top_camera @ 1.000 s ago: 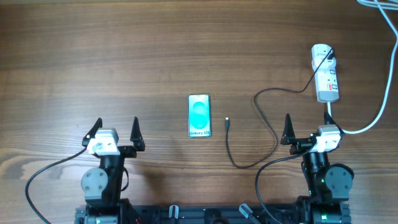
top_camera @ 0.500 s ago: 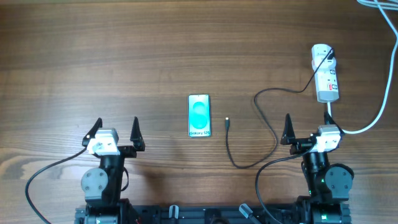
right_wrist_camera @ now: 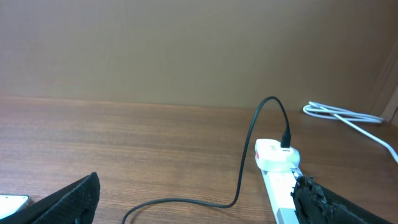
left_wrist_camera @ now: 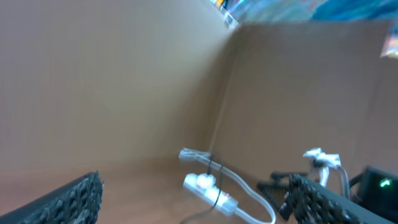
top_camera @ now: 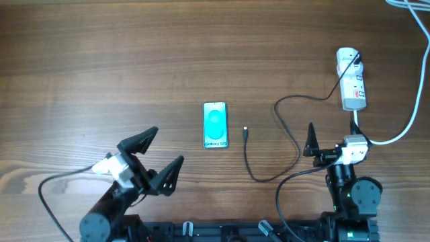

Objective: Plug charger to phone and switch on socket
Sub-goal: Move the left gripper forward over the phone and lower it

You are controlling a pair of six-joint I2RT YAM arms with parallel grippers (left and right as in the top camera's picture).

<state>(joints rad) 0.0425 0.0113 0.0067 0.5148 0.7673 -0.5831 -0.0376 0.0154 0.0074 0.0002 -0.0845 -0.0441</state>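
The phone (top_camera: 215, 125) lies flat, cyan screen up, at the table's middle. The charger's connector tip (top_camera: 246, 132) lies just right of it, apart from it. Its thin black cable (top_camera: 295, 149) loops right and up to a white adapter on the socket (top_camera: 352, 82) at the far right. My left gripper (top_camera: 168, 144) is open and empty, angled up and right, below-left of the phone. My right gripper (top_camera: 334, 134) is open and empty, below the socket. The right wrist view shows the socket (right_wrist_camera: 281, 174), the cable (right_wrist_camera: 244, 177) and a phone corner (right_wrist_camera: 12, 200). The blurred left wrist view shows the socket (left_wrist_camera: 208, 190).
The socket's thick white cord (top_camera: 403, 131) curves along the right edge past my right gripper and off the top corner. The arms' own black cables (top_camera: 50, 185) trail at the front edge. A brown cardboard wall (right_wrist_camera: 186, 50) stands behind the table.
My left arm has swung and turned right, so its open gripper now points up-right toward the phone instead of straight up. The right arm, phone, charger and socket have not moved.
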